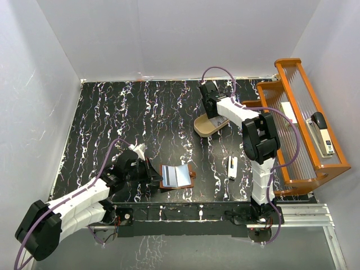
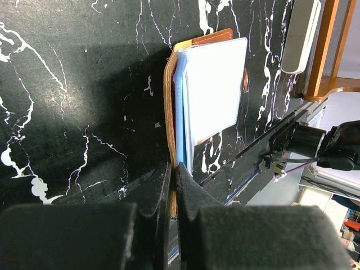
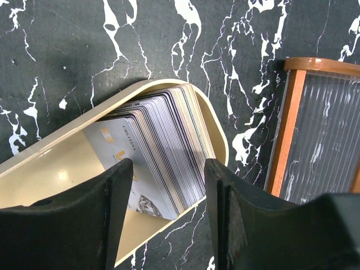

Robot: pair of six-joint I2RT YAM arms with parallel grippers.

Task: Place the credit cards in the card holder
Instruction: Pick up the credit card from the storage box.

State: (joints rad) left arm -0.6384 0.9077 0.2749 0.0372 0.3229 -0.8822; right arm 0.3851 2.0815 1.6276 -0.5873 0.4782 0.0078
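The brown card holder (image 1: 177, 176) lies open near the front of the table, grey-blue lining up. My left gripper (image 1: 152, 170) is shut on its left brown cover; the left wrist view shows the holder (image 2: 214, 90) with the leather edge pinched between my jaws (image 2: 173, 185). A stack of several credit cards (image 3: 160, 160) leans on edge inside the tan oval tray (image 3: 50, 169). My right gripper (image 3: 169, 185) is open and hovers over that stack, one finger on each side. In the top view the right gripper (image 1: 212, 112) is over the tray (image 1: 205, 126).
A narrow white stick (image 1: 232, 167) lies right of the card holder. A wooden rack (image 1: 304, 126) with ribbed clear panels stands along the right side, holding a stapler (image 1: 322, 132). White walls enclose the black marbled table (image 1: 140, 112).
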